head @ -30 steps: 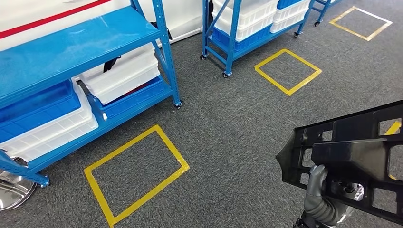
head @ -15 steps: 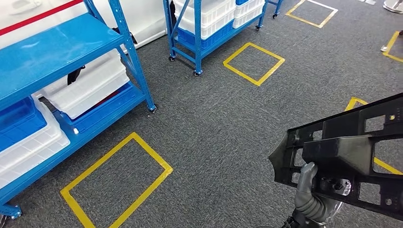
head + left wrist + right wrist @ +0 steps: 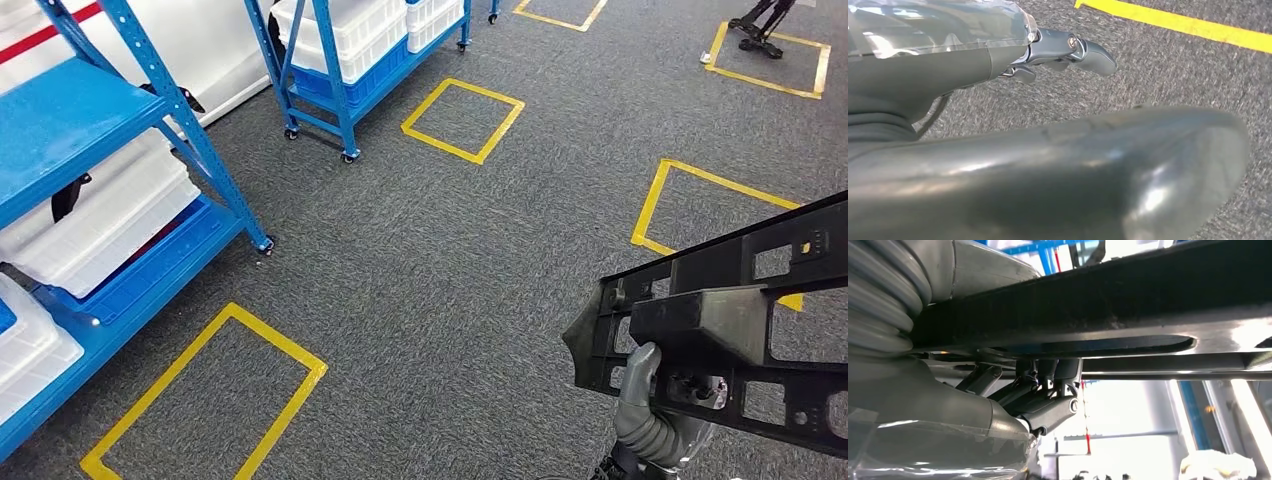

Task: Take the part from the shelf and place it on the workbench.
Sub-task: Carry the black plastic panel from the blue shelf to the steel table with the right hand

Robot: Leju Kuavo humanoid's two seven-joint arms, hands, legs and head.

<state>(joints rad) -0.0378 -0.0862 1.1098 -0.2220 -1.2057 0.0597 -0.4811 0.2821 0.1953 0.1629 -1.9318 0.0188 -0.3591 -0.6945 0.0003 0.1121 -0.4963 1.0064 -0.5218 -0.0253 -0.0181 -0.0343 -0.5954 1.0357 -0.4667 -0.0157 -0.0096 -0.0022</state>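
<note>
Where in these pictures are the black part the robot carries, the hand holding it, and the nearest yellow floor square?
black part [image 3: 715,325], head view, on its raised middle block.
right hand [image 3: 650,415], head view, on the grey fingers beneath the part.
yellow floor square [image 3: 275,345], head view, on its far tape edge.

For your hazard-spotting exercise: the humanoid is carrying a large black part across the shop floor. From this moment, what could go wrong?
1. The right hand grips the large black plastic frame part near one end, and most of it juts out sideways, so it could tilt or slip.
2. The part hides the grey carpet floor to the robot's right, so obstacles there may go unseen.
3. The blue metal shelf rack stands nearby; a turn could swing the part into it.
</note>
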